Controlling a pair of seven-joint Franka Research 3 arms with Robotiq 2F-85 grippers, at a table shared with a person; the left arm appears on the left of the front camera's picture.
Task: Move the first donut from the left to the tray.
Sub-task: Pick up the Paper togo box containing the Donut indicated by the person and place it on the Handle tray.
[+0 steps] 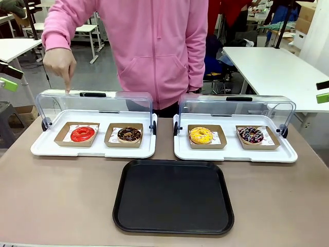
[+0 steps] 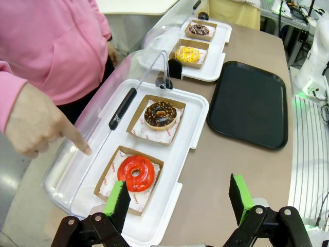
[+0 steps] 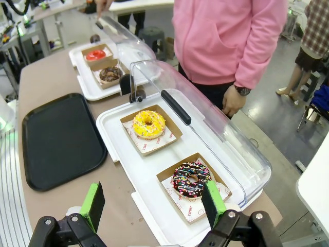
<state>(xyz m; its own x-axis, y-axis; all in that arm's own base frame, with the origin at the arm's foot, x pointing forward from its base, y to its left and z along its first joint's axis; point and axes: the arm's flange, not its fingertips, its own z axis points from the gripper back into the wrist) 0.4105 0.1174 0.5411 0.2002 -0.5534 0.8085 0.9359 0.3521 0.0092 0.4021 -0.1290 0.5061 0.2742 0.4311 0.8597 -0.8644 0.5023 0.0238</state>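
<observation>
The first donut (image 1: 83, 134), glossy red in a brown cardboard holder, lies at the left of the left white tray; it also shows close up (image 2: 136, 173) and far off (image 3: 95, 54). The black tray (image 1: 174, 195) lies flat and bare in front of both white trays, near the table's front edge. My left gripper (image 2: 179, 200) hangs open above the table, well to the left of the red donut, holding nothing. Well to the right of the far-right sprinkled donut, my right gripper (image 3: 153, 205) is also open and holds nothing. A person's hand (image 1: 60, 64) points a finger down at the raised lid behind the red donut.
A chocolate-glazed donut (image 1: 129, 135) shares the left white tray (image 1: 46, 149). The right white tray (image 1: 231, 153) holds a yellow donut (image 1: 201, 135) and a sprinkled chocolate donut (image 1: 251, 135). Both clear lids (image 1: 95, 105) stand raised at the back. The person in pink stands at the far edge.
</observation>
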